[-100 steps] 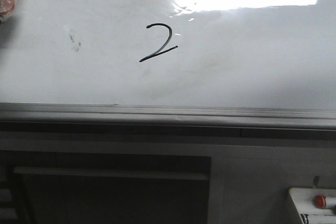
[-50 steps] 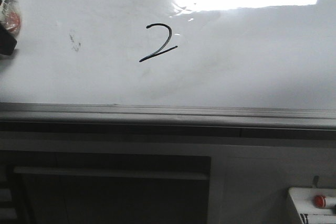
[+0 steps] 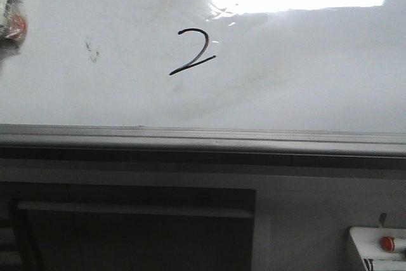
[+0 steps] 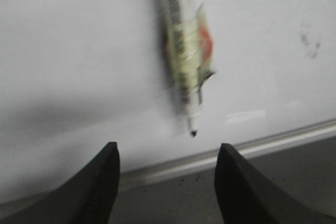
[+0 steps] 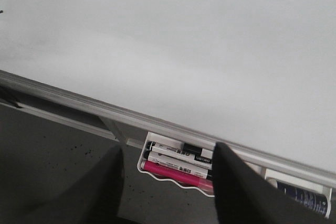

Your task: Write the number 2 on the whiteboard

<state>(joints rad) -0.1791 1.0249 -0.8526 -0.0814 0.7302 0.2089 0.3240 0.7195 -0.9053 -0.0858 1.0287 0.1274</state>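
The number 2 stands in thin black strokes on the whiteboard, left of the bright reflection. A white marker with an orange-and-clear wrap lies on the board at the far left edge. In the left wrist view the marker lies uncapped, its black tip toward the grey edge rail. My left gripper is open and empty, short of the marker and not touching it. My right gripper is open and empty over the whiteboard's rail. Neither gripper shows in the front view.
Faint dark specks mark the board left of the 2. A white tray under the rail holds black-and-white markers and a pink one. A white tray with a red-ended marker sits at the lower right. A dark shelf lies below the rail.
A dark gripper finger beside the marker at the front view's left edge half a second ago is now out of view. The marker stays on the board. The 2 is unchanged.
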